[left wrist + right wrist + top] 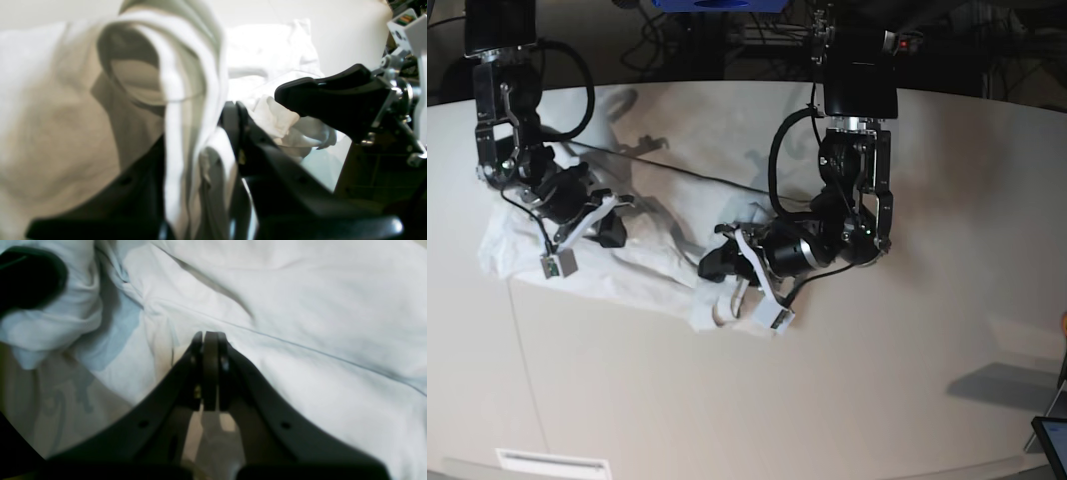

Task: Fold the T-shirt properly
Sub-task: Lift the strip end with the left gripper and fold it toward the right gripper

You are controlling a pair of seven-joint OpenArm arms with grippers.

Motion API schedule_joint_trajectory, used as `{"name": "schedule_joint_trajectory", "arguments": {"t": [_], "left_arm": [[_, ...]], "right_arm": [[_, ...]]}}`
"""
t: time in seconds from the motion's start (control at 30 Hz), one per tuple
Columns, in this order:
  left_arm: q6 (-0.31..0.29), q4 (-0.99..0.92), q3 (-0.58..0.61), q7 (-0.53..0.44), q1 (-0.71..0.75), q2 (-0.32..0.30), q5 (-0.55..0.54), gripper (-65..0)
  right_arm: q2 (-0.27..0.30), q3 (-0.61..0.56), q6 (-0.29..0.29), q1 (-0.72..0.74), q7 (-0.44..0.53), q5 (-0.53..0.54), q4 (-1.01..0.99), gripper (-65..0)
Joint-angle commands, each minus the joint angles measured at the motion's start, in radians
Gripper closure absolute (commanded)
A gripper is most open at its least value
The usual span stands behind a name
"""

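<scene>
The white T-shirt (652,280) lies crumpled on the off-white table (877,390), left of centre. My left gripper (717,265) is at the shirt's right end. In the left wrist view it (228,111) is shut, with a hemmed fold of the T-shirt (173,140) hanging between the fingers and draped over one. My right gripper (612,232) is over the shirt's left part. In the right wrist view it (210,336) is shut, its tip above the T-shirt (300,313) by a seam. It also shows in the left wrist view (290,96), with bunched cloth at its tip.
A thin black cable (677,172) crosses the table behind the shirt. A dark tablet corner (1052,440) sits at the bottom right edge. A white label (552,463) is at the table's front left. Cables and dark equipment stand behind the table.
</scene>
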Motion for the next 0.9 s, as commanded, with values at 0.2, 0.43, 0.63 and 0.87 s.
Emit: {"name": "schedule_joint_trajectory", "arguments": {"t": [0.2,0.43,0.63,0.87], "left_arm": [[-0.006,-0.026,0.019,-0.045,-0.045,0.008,-0.028,0.0],[-0.006,-0.040,0.019,-0.040,-0.057,0.010,-0.036,0.0],[-0.006,-0.039,0.066,-0.038,-0.057,0.007,-0.037,0.0],[-0.006,-0.039,0.080,-0.038,-0.052,0.005,-0.037,0.0]], "right_arm": [[0.012,0.006,0.008,0.012,0.017,0.011,0.015,-0.7],[0.012,0.006,0.008,0.014,0.017,0.011,0.015,-0.7],[0.012,0.006,0.008,0.015,0.017,0.011,0.015,-0.7],[0.012,0.006,0.008,0.017,0.017,0.011,0.015,-0.7]]}}
